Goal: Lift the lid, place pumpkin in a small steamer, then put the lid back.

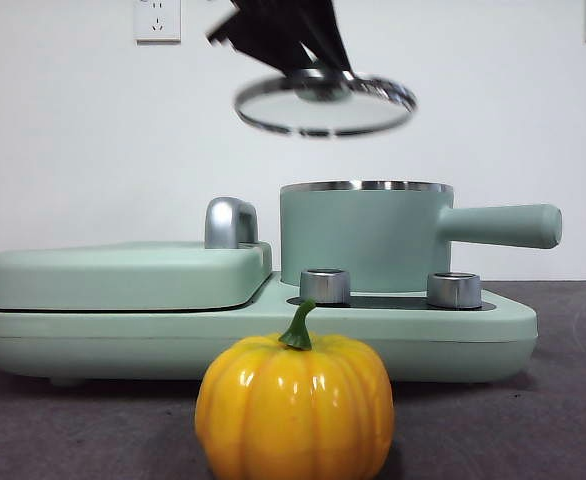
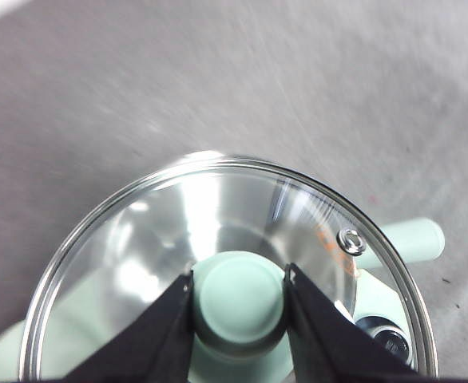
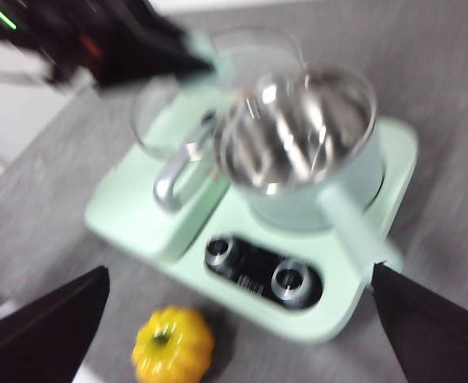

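The left gripper (image 2: 239, 299) clamps its jaws on the mint-green knob of the lid (image 1: 325, 104), holding it tilted in the air above and slightly to one side of the small steamer (image 1: 365, 238), whose mouth is uncovered. The arm above is blurred and cut off by the frame. The right gripper (image 3: 238, 319) hangs high with jaws spread wide, only their tips showing. The pumpkin (image 1: 294, 405) sits on the table in front of the base (image 1: 473, 335), its underside cropped.
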Action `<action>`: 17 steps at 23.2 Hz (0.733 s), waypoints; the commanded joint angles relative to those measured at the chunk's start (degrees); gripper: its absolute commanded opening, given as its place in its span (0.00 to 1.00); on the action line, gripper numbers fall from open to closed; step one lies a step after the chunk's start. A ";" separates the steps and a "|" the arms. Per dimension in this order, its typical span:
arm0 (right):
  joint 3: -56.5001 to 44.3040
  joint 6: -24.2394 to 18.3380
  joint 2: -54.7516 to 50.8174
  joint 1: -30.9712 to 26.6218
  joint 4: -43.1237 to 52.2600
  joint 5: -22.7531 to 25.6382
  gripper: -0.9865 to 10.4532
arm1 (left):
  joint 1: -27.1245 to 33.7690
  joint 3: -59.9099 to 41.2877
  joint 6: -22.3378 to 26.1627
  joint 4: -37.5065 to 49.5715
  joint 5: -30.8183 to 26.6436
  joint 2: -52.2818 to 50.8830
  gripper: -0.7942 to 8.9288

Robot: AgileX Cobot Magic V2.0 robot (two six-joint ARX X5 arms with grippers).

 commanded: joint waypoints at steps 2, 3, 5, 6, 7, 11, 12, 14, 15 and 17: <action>0.90 2.45 3.52 6.49 -3.10 4.85 0.54 | 2.29 2.49 0.52 -1.88 0.04 -4.02 0.10; 0.92 4.28 4.70 9.27 -3.08 7.10 0.54 | 3.43 2.49 0.68 -2.86 0.04 -5.20 0.10; 0.92 8.31 7.65 15.54 -2.80 11.10 0.54 | 5.64 2.49 1.49 -3.72 0.04 -7.08 0.10; 0.92 10.49 9.42 18.82 -2.62 12.98 0.54 | 7.06 2.49 1.90 -3.76 0.04 -7.89 0.10; 0.92 12.11 11.43 22.10 -2.45 14.45 0.54 | 8.52 2.49 1.88 -3.76 0.04 -8.57 0.10; 0.98 16.85 19.50 33.44 -0.37 19.63 0.54 | 13.57 2.49 1.92 -4.04 0.04 -9.70 0.10; 1.01 17.51 21.09 35.39 0.33 20.52 0.54 | 14.45 2.49 1.95 -4.13 0.07 -9.70 0.10; 1.03 18.58 24.09 38.75 1.62 22.08 0.54 | 15.89 2.49 1.95 -4.33 0.04 -9.70 0.10; 1.03 19.21 25.62 40.35 2.19 22.80 0.54 | 16.61 2.47 1.95 -4.35 0.04 -9.70 0.10; 1.36 19.80 28.48 42.77 2.75 24.24 0.54 | 17.70 2.47 1.97 -4.26 0.04 -9.70 0.10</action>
